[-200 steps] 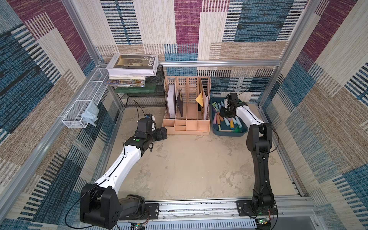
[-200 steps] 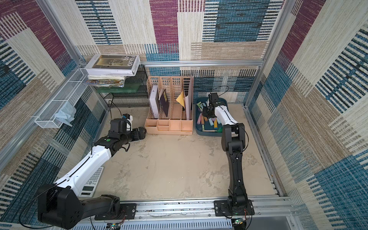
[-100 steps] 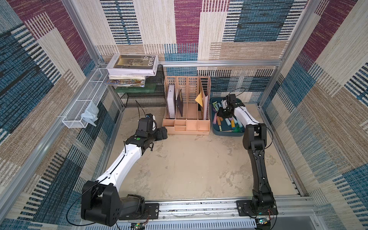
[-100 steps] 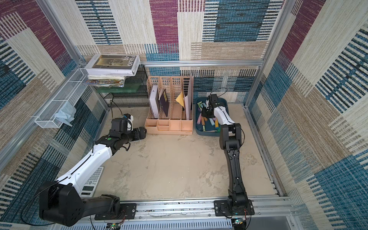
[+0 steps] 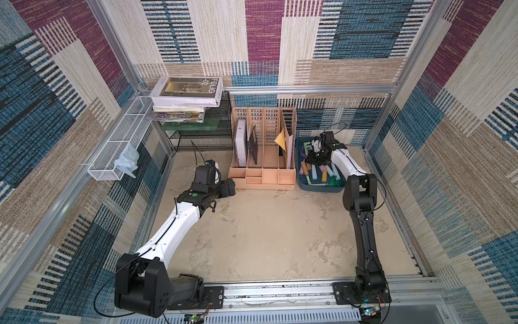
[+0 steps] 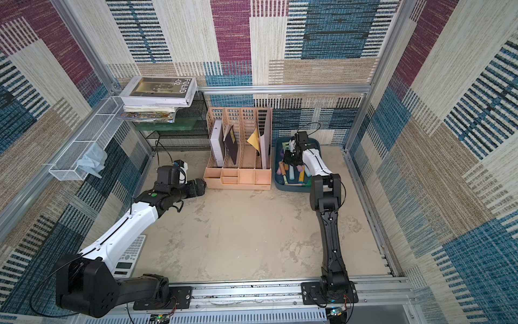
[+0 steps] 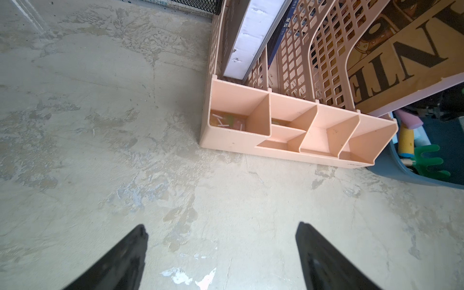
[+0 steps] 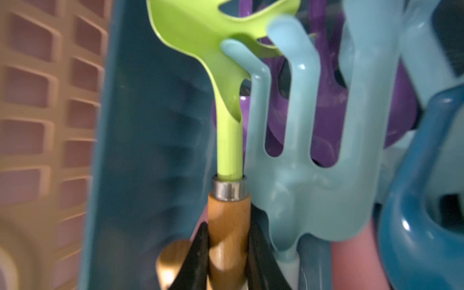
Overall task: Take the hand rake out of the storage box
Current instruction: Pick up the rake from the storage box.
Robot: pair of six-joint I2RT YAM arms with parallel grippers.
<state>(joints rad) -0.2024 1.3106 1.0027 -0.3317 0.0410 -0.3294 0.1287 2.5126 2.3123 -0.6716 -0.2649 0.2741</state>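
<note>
Hand rake (image 8: 227, 140): glossy lime-green head with curved prongs, steel collar, round wooden handle; inside the storage box (image 8: 150, 125).
Storage box: smooth dark teal plastic with sloping sides, at the far right of the worktop (image 5: 266, 224).
Right fingers (image 8: 198, 256): black, tapered, clamped on the rake's wooden handle.
Left fingers (image 7: 120, 261): spread wide, empty, above bare worktop.
Worktop: mottled beige, stone-like.
Walls (image 5: 263, 42): woven patchwork of blue, plum and cream.

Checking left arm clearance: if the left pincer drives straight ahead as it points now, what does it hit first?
Likely the peach slotted plastic file organizer, at its low front corner compartment; the open left pincer aims roughly there. Tilt is unclear, so it may graze the beige tabletop first.
</note>
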